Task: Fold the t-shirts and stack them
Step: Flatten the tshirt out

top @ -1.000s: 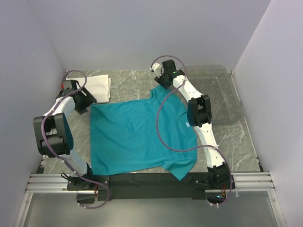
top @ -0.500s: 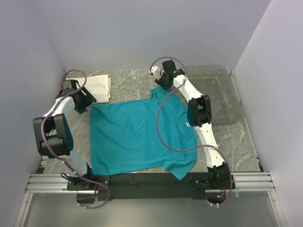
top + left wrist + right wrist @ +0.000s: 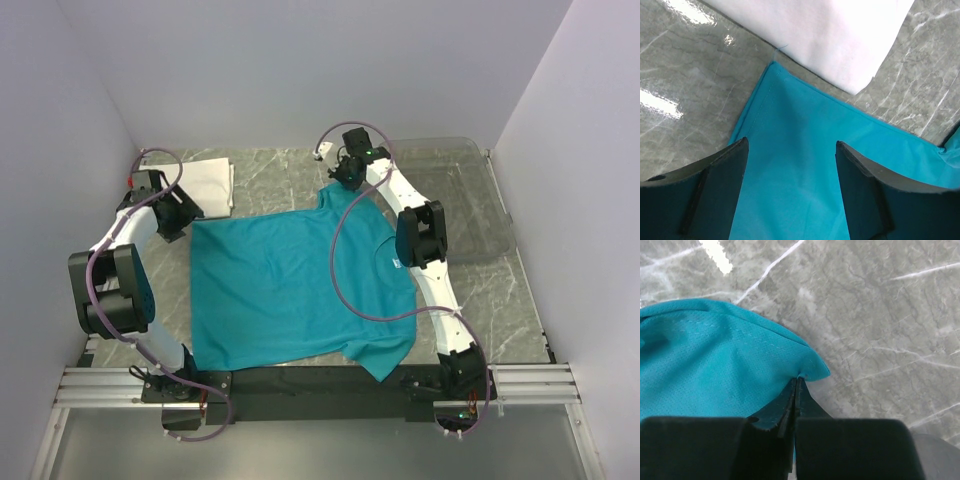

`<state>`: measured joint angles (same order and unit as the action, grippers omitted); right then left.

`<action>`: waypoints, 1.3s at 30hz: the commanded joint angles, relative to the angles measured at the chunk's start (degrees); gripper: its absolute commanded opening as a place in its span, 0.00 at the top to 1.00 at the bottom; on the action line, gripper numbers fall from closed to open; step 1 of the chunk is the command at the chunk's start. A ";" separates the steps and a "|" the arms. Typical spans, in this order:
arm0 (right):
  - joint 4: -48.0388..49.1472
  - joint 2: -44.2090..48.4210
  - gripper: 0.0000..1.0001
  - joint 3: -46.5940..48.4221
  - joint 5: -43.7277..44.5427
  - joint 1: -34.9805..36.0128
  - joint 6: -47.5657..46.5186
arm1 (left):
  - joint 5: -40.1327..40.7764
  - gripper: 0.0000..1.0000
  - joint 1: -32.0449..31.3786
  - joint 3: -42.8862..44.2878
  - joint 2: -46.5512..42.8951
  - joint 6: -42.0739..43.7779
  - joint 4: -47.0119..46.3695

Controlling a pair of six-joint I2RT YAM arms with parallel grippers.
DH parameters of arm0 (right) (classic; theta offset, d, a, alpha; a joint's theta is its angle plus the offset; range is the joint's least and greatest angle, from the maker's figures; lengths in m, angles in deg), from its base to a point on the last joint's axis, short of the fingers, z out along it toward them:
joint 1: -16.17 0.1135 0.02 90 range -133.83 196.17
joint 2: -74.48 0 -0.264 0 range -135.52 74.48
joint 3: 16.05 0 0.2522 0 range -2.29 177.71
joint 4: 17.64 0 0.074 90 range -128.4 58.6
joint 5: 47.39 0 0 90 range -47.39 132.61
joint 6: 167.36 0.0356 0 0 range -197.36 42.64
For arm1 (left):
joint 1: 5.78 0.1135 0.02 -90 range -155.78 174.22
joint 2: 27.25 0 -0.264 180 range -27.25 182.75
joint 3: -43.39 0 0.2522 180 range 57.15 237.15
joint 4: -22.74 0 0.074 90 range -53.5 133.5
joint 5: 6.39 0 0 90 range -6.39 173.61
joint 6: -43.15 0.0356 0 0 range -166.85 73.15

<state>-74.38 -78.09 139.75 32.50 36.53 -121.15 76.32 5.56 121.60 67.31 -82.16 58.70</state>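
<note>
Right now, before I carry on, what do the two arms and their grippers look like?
The left arm and right arm both have white links joined by bulky black joint housings. A mauve cable loops loosely along each. The right wrist carries a small green light. The left gripper and right gripper have black, wedge-shaped fingers.

Overhead view down on whole table [image 3: 280,165], both wrist views close above it (teal t-shirt [image 3: 270,285] shared)
</note>
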 commanded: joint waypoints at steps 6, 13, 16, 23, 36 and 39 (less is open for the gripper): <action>9.58 9.21 1.00 -4.66 -6.49 -2.52 5.64 | 0.17 0.25 0.09 3.22 -1.75 1.73 1.88; 9.32 10.63 1.00 -5.63 -8.35 -2.78 6.44 | 0.96 0.32 1.32 6.12 2.11 1.73 1.89; 9.76 11.42 1.00 -7.30 -8.70 -2.69 6.70 | 2.36 0.32 1.76 8.67 4.74 2.17 2.67; 12.30 14.75 1.00 -8.97 -11.59 -3.48 9.77 | 0.61 0.39 2.03 13.95 12.04 2.97 2.68; 11.17 14.76 1.00 -9.93 -12.04 -3.66 10.39 | -3.70 0.45 1.94 16.24 17.58 5.87 1.97; 11.25 14.76 1.00 -10.29 -12.04 -3.57 10.39 | -3.52 0.46 2.03 16.41 18.11 6.04 2.32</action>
<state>-64.46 -66.86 130.31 21.51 33.39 -111.32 73.89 7.50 135.35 84.95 -77.54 61.23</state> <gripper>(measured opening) 0.007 0.545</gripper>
